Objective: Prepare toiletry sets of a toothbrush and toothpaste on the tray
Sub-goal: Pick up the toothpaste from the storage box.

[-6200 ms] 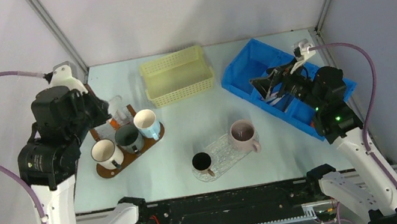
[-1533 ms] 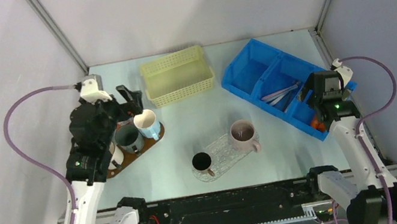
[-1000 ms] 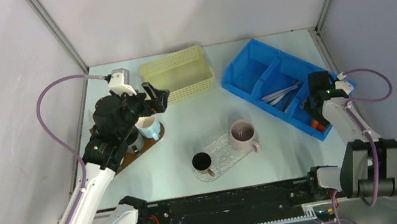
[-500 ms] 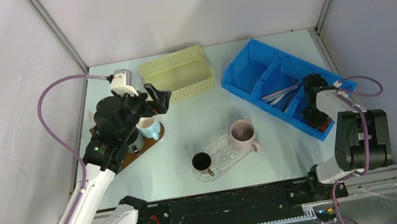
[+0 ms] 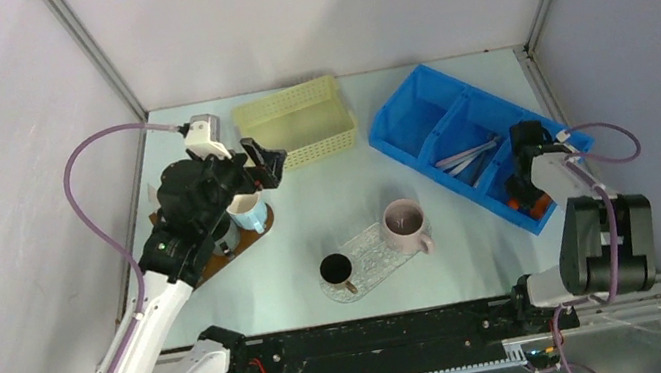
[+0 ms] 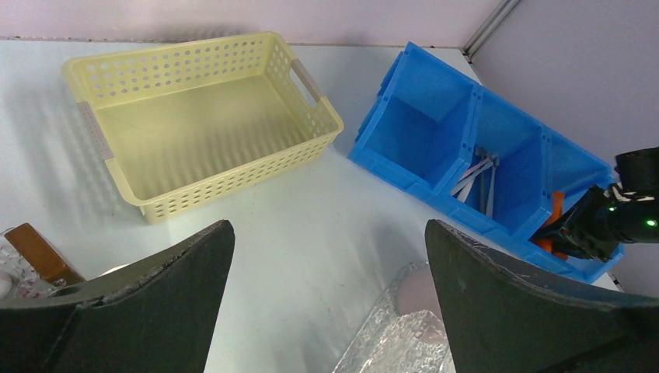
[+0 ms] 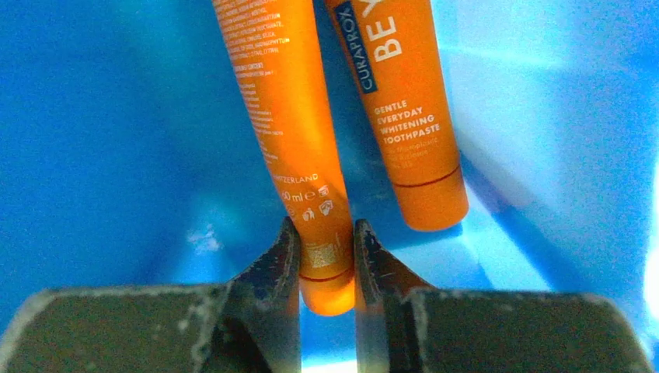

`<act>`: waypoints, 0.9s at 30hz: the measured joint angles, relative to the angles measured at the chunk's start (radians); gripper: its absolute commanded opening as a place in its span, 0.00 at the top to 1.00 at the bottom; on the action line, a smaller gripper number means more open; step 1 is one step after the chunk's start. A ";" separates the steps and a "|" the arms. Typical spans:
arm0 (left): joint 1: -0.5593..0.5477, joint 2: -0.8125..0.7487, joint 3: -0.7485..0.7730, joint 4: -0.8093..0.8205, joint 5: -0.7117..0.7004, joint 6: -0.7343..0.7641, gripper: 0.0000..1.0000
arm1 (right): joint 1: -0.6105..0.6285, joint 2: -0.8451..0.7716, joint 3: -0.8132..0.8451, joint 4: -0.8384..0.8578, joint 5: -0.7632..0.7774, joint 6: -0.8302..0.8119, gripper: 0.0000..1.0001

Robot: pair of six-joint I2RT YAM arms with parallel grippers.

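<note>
Inside the blue bin's end compartment, an orange toothpaste tube is pinched at its near end by the right gripper, its long axis pointing straight ahead, while the left gripper is held agape, well apart.

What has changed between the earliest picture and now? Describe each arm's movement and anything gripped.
The right gripper moved from over the toothbrushes to the blue bin's near-end compartment and closed on an orange toothpaste tube. The left gripper, open, swung right, toward the yellow basket. The pink mug, basket and bin stayed put.
</note>
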 measured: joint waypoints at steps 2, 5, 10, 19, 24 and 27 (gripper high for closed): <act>0.000 0.006 0.000 0.008 0.004 -0.005 0.00 | 0.000 -0.051 -0.001 -0.004 -0.010 -0.016 1.00; 0.000 0.019 0.000 0.016 0.013 -0.011 0.00 | 0.000 -0.147 -0.002 -0.006 -0.020 -0.045 1.00; -0.001 0.048 0.006 0.020 0.030 -0.023 0.00 | 0.000 -0.326 -0.002 -0.003 -0.050 -0.124 1.00; -0.003 0.103 0.081 0.047 0.076 -0.042 0.00 | 0.040 -0.620 -0.002 0.107 -0.247 -0.334 1.00; -0.009 0.114 0.102 0.080 0.109 -0.049 0.00 | 0.109 -0.695 -0.002 0.223 -0.443 -0.442 1.00; -0.018 0.120 0.110 0.109 0.143 -0.050 0.00 | 0.176 -0.703 -0.002 0.302 -0.583 -0.495 1.00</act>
